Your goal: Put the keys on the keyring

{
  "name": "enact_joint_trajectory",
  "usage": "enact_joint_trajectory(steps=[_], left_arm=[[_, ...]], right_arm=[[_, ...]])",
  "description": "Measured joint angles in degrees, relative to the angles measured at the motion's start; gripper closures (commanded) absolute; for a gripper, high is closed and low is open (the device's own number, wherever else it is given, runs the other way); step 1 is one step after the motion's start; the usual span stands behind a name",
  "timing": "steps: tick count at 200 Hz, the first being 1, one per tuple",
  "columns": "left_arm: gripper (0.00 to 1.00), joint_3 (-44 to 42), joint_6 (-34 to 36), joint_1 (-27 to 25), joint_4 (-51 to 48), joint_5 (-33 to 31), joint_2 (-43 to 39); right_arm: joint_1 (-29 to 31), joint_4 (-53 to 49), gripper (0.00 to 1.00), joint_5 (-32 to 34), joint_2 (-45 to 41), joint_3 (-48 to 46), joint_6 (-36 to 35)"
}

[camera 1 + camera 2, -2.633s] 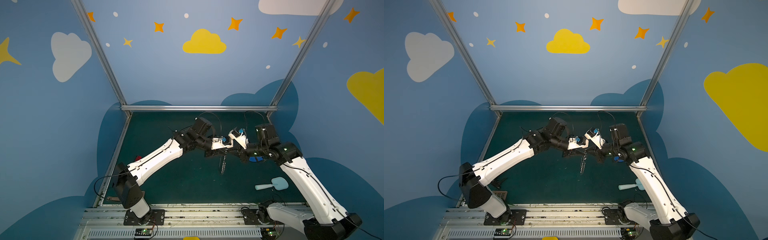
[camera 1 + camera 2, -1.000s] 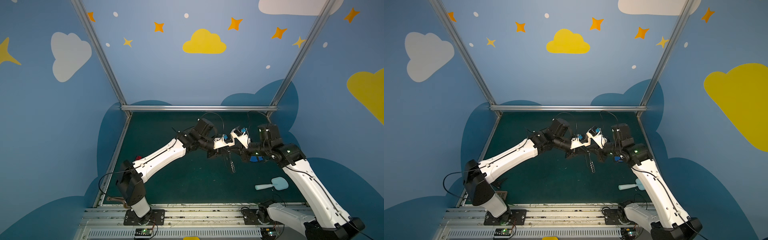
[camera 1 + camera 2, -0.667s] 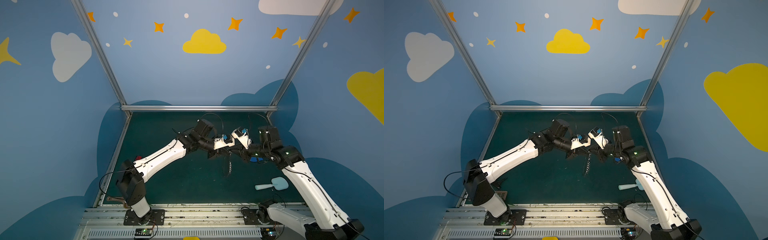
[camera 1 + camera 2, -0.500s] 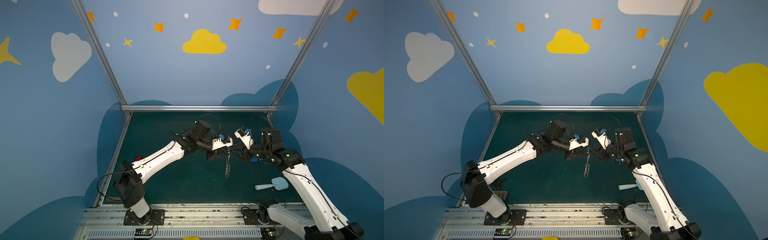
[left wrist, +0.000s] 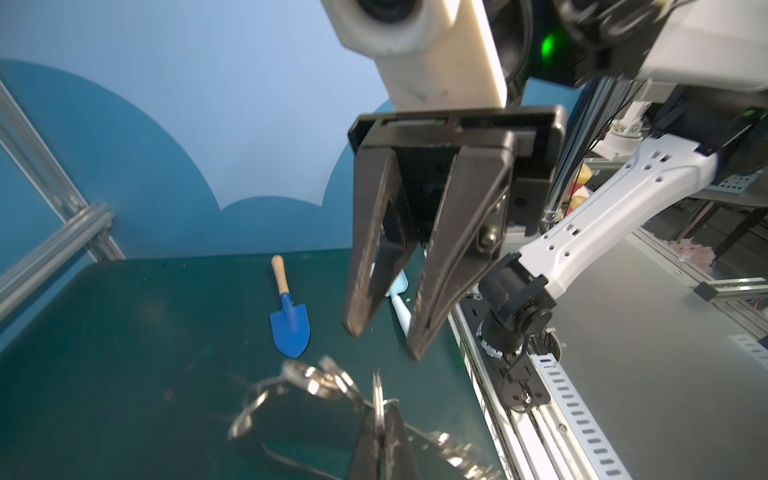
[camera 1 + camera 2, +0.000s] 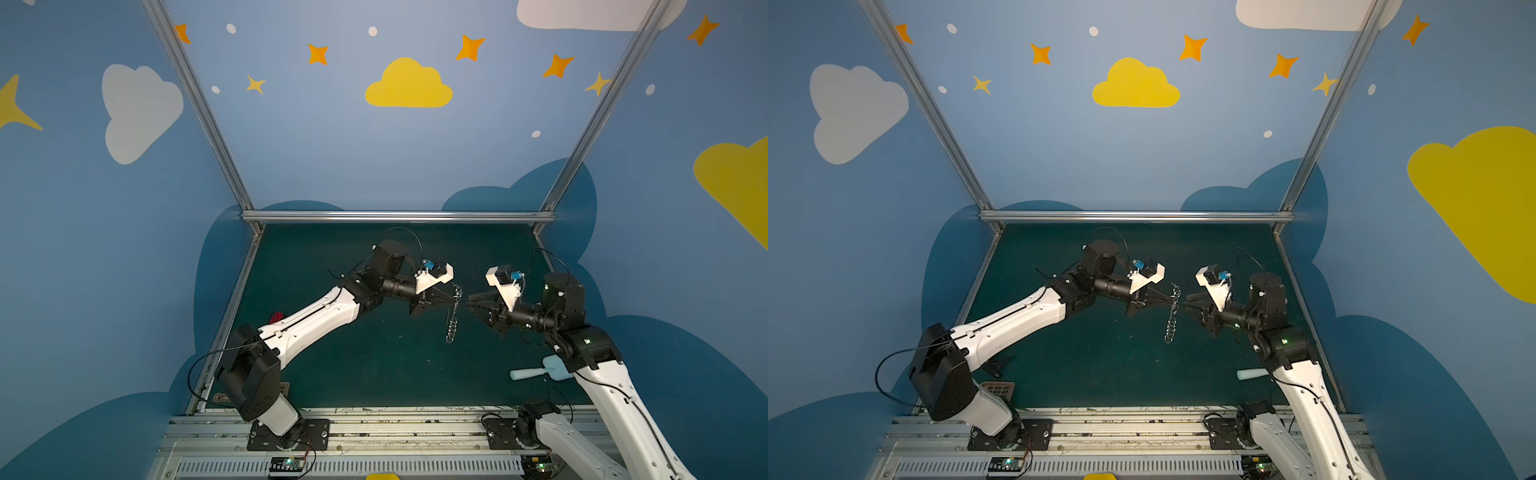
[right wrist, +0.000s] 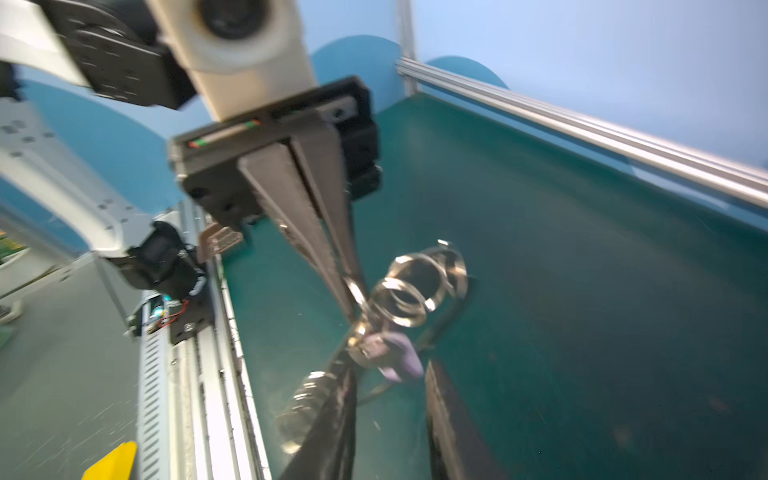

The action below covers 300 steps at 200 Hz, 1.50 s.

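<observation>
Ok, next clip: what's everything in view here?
mat: one, dark green, floor of the cell
keyring: one, silver rings, hanging above the mat's middle
key: one, pale head, blurred, among the rings
spatula: one, pale blue, mat's right front
trowel: one, blue with wooden handle, near the spatula
red object: one, mat's left edge, partly hidden
tan gridded piece: one, front left corner
left claw: one, black, shut on the keyring
right claw: one, black, open, empty, facing the keyring
</observation>
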Motion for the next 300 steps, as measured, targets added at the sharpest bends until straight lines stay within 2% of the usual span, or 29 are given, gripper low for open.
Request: enact_joint_trajectory(steps=[25,95,153,168,185,203,214,232,259,300], left_arm=[[0.96,-1.0,-1.8,0.1,3.8,1.3,-0.2],[0.96,-1.8,-4.5,0.1,8.9,2.8,-0.2],[0.96,-1.8,-4.0,0.3,8.3,3.7,-0.2],[0.96,-1.7,-3.9,0.3,7.9,3.9,-0.2],[0.96,-1.6,-3.5,0.3,7.3,4.1,-0.2],[0.92,-1.0,-2.6,0.3,5.7,4.1,-0.2],[0.81,-0.3,-1.3,0.3,4.2,3.7,-0.2],[0.73,1.5,0.5,0.2,0.6,2.6,-0.2],[0.72,6.9,6.3,0.0,-8.5,-0.2,0.0],[0.77,14.8,16.4,-1.9,-22.7,-5.2,1.6]], right_arm=[[0.0,2.4,0.78,-3.5,1.0,0.0,0.2],[0.5,5.2,0.8,-5.6,2.0,0.0,0.3],[0.7,7.1,0.93,-7.3,2.2,0.0,0.5],[0.7,7.0,1.0,-7.5,2.2,0.0,0.1],[0.7,6.7,1.0,-7.7,2.2,0.0,-0.5],[0.7,6.1,1.0,-7.9,2.2,0.0,-1.2],[0.7,5.2,1.0,-7.9,2.2,0.3,-1.9],[0.8,1.5,1.0,-7.5,2.7,2.0,-3.3],[1.3,-6.6,1.0,-5.4,5.2,7.8,-7.3],[3.6,-16.3,1.0,-0.9,9.4,14.3,-11.0]])
